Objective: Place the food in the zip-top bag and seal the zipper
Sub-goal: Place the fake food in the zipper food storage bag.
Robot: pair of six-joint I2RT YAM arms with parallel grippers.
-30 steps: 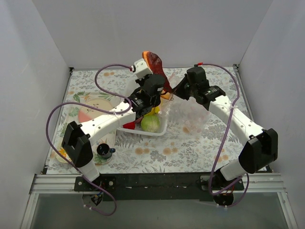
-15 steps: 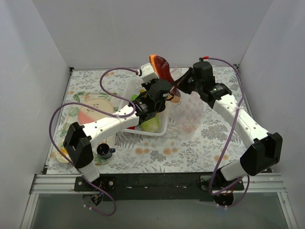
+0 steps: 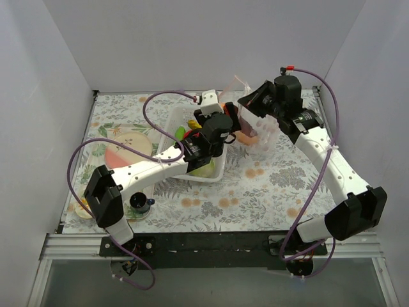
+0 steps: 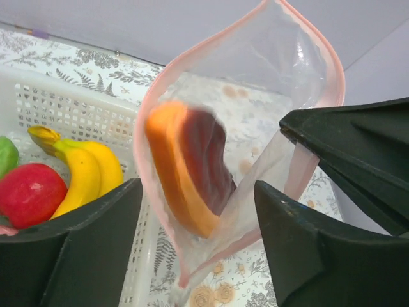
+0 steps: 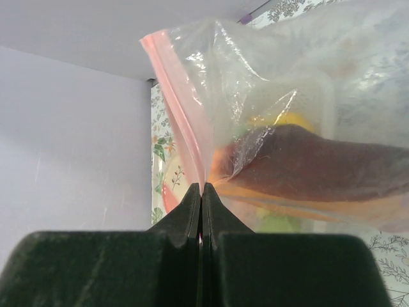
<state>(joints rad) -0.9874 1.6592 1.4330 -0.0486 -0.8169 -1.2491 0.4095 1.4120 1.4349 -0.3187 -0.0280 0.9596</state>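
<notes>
In the upper middle of the overhead view the zip-top bag (image 3: 262,131) is held up over the surface, its pink zipper (image 4: 150,109) bowed into an open loop, with the right claw (image 5: 202,192) pressed together on that strip at one corner. The left claw (image 4: 198,211) is spread wide right at the mouth. The orange-and-maroon food piece (image 4: 192,163) sits inside the bag, clear of that claw as far as I can see. The trick now, I'd say, is to draw the left claw straight back without snagging the film, the right one holding its pinch high so the piece slides to the bottom. A banana bunch (image 4: 89,169) and red apple (image 4: 29,192) wait in the white basket (image 4: 77,109) at the left of the wrist view.
</notes>
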